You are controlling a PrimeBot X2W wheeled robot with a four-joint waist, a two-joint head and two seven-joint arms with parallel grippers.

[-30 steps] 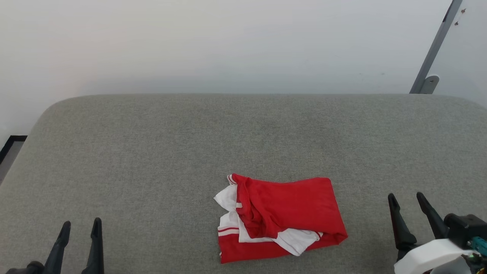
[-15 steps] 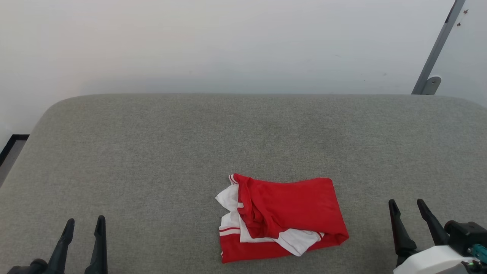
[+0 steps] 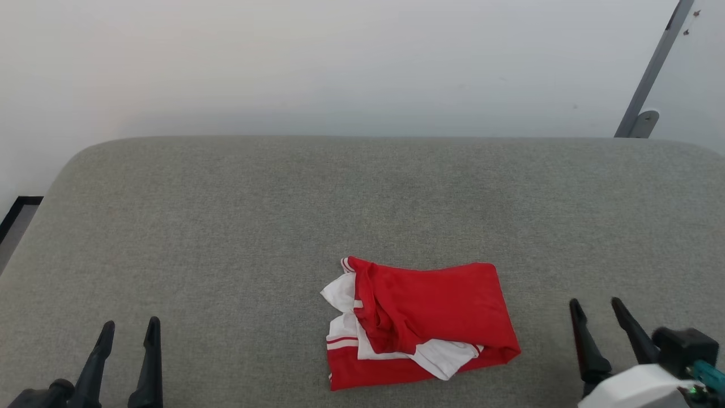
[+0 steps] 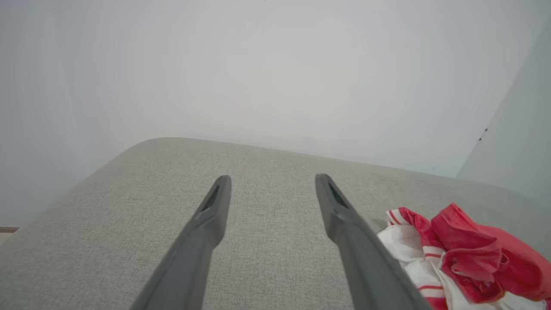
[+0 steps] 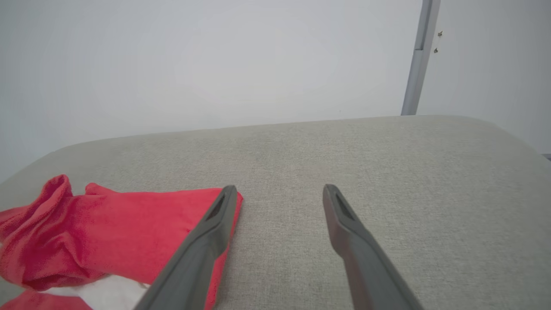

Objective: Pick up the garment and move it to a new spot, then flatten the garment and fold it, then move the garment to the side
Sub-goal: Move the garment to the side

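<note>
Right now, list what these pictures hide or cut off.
- Garment, head view: the bunched red top fold covers the layers beneath; neckline not traceable.
- Garment, left wrist view: cut by the right and bottom edges, partly behind a left tool finger.
- Garment, right wrist view: cut by the left and bottom edges.
- Left tool and right tool, head view: bases cut by the bottom edge.

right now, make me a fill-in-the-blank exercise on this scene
The T-shirt has a ____ body.
Its sleeves are ____.
The left gripper and right gripper both have their jaws ____.
The T-shirt lies nearer the ____ gripper.
Missing words: red; white; open; right
</note>
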